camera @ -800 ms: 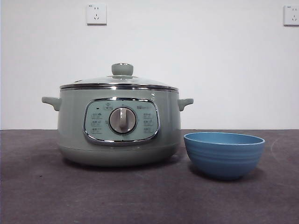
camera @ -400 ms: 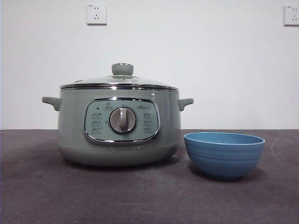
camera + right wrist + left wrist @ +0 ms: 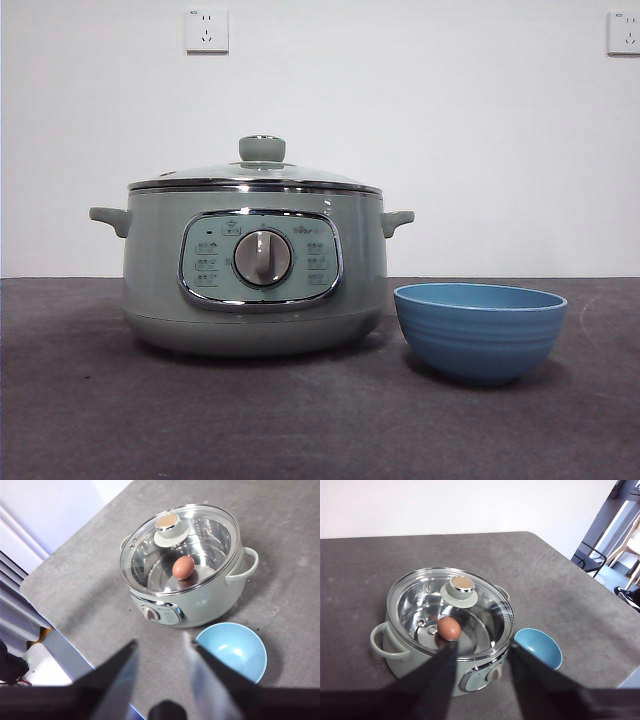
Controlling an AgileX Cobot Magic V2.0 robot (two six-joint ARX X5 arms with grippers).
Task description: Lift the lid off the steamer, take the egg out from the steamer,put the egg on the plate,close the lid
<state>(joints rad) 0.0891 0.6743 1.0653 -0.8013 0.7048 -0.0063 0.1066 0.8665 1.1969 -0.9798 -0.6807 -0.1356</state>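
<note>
The sage-green steamer (image 3: 255, 275) stands on the dark table, left of centre in the front view. Its glass lid (image 3: 255, 172) with the green knob (image 3: 262, 148) sits shut on it. Through the lid both wrist views show a brown egg (image 3: 449, 628) (image 3: 183, 566) on the metal floor inside. The blue plate, a ridged bowl (image 3: 480, 330), stands empty just right of the steamer, apart from it. My left gripper (image 3: 480, 652) is open, high up, short of the steamer (image 3: 400, 655) and to its front left. My right gripper (image 3: 160, 652) is open, high above the table by the bowl (image 3: 231, 650).
The dark grey table (image 3: 300, 430) runs to a white wall with two sockets (image 3: 206, 30). The table's edge and floor beyond show in the right wrist view (image 3: 60, 650). Chairs stand off the table's far corner in the left wrist view (image 3: 620, 550).
</note>
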